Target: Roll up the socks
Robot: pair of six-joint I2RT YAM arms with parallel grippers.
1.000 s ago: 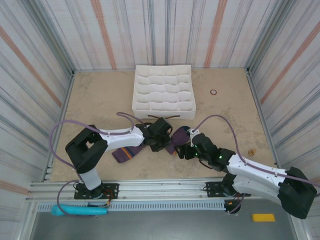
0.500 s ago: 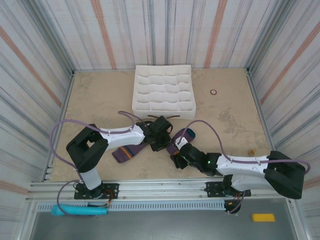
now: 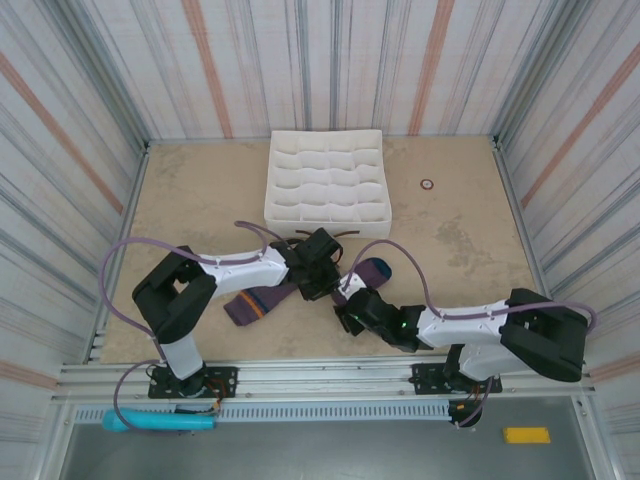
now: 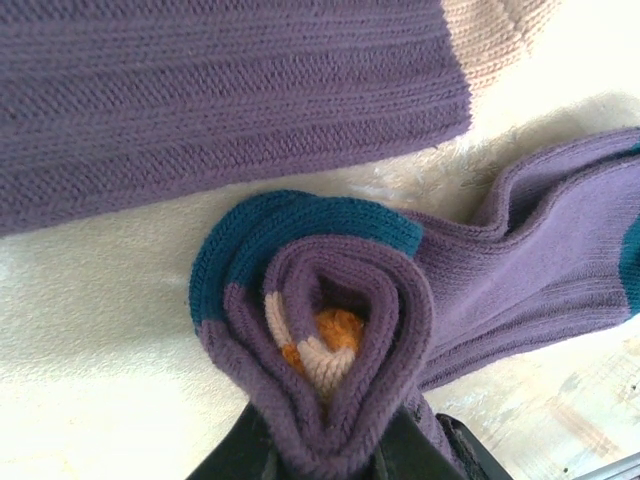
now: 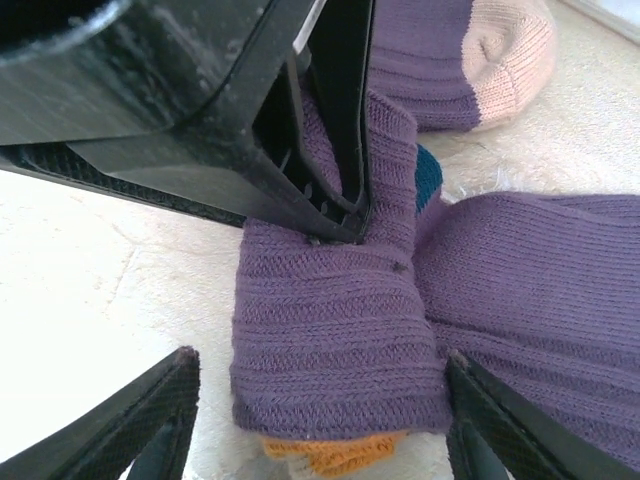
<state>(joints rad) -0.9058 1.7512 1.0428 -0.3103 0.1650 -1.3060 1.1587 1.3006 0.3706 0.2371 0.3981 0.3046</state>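
My left gripper (image 3: 320, 268) is shut on the rolled end of a purple sock (image 4: 330, 330); the roll shows a teal band, with peach and orange at its core. Its black fingers (image 4: 250, 455) clamp the roll from below. The sock's loose tail (image 3: 370, 272) trails to the right on the table. My right gripper (image 5: 320, 368) stands open around the same roll (image 5: 335, 340), one finger on each side with a gap, and an orange cuff (image 5: 335, 455) peeks out beneath. The second purple sock (image 3: 255, 303), striped and with a peach toe (image 5: 510, 55), lies flat to the left.
A white compartment organiser (image 3: 327, 186) stands behind the socks at mid table. A small ring (image 3: 427, 184) lies at the back right and a small brown object (image 3: 504, 302) near the right wall. Striped walls close the table in on three sides.
My right gripper has swung left and nearer the front edge, up to the roll, and its jaws have narrowed around it. The left gripper has stayed shut on the sock.
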